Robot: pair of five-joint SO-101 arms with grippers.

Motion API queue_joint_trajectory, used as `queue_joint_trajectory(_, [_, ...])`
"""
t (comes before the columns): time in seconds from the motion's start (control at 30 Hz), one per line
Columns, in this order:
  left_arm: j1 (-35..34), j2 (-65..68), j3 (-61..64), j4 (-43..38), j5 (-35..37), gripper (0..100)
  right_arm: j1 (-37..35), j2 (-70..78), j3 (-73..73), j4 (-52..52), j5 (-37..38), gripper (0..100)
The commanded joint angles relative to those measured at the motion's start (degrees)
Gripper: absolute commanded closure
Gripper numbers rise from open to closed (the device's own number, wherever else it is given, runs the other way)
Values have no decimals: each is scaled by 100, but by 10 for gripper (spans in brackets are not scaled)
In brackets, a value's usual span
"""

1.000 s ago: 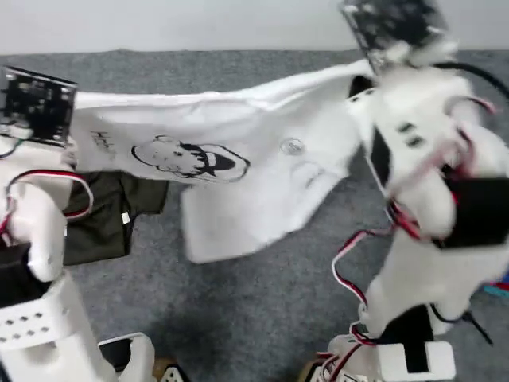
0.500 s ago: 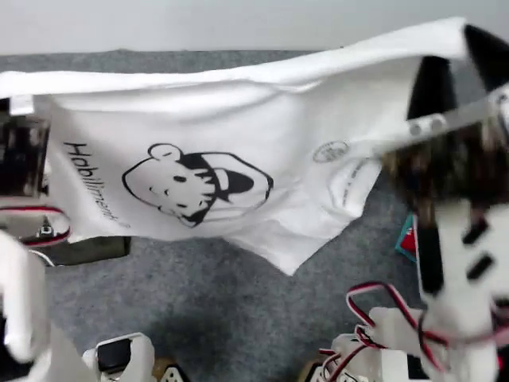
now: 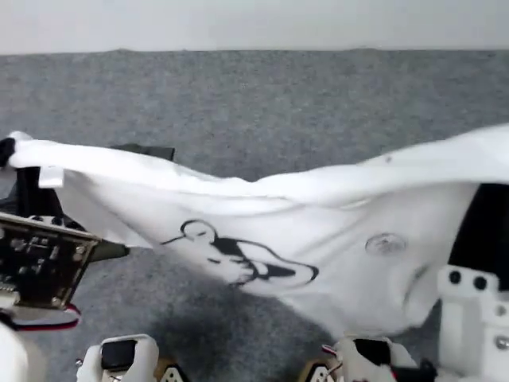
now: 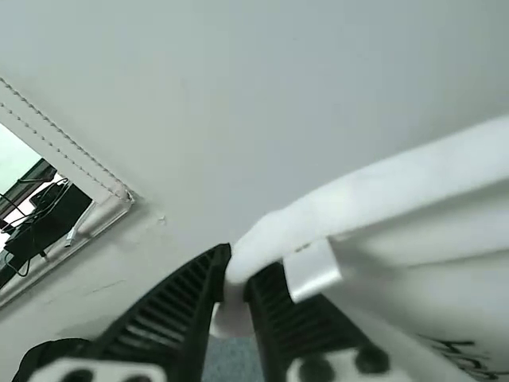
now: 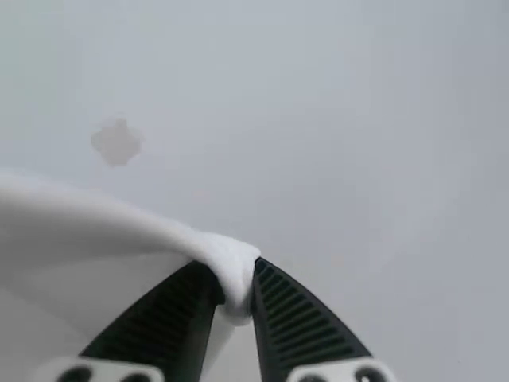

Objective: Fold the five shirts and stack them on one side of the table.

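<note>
Above the grey table (image 3: 262, 95), the white shirt (image 3: 262, 215) hangs in the air, stretched wide between the two arms, and it does not seem to touch the surface anywhere I can see. Its upper edge runs like a rope from one side to the other, a little lower in the middle, and the cloth with the black printed figure (image 3: 238, 259) falls down from this edge toward the near side. The left gripper (image 4: 242, 264) is closed on one bunched corner of the shirt, close beside a small sewn label (image 4: 310, 270). The right gripper (image 5: 232, 277) is closed in the same way on the opposite corner, with a fold of cloth pinched between its ribbed jaws. I think the shirt is held by two corners so that its own weight pulls it flat, which makes it easier to lay it down straight. So the step in hand looks like spreading, and no fold is made yet in this shirt. Behind the left end of the white cloth a dark garment (image 3: 147, 150) lies on the table, partly hidden. It is probably another of the five shirts, but whether it is folded I cannot tell. One risk is that a corner slips out, because each grip holds only a little cloth.
</note>
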Motion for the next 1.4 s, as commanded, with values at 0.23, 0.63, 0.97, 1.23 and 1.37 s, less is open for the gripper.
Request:
queue_joint_trajectory(0.23, [-18,35,2448,-475,-62,986,171,-303,3516,-523,18,988])
queue_joint_trajectory(0.63, [97,695,6097,-4237,-211,986,145,40,8229,-4435,53,988])
queue_joint_trajectory(0.97, [378,3534,4831,-5565,-598,986,136,1121,9451,-7178,255,988])
queue_joint_trajectory(1.23, [343,5846,2281,-5547,-905,986,356,1877,9451,-8708,993,988])
queue_joint_trajectory(1.37, [360,6857,778,-5204,-905,986,374,2185,9442,-9007,1152,988])
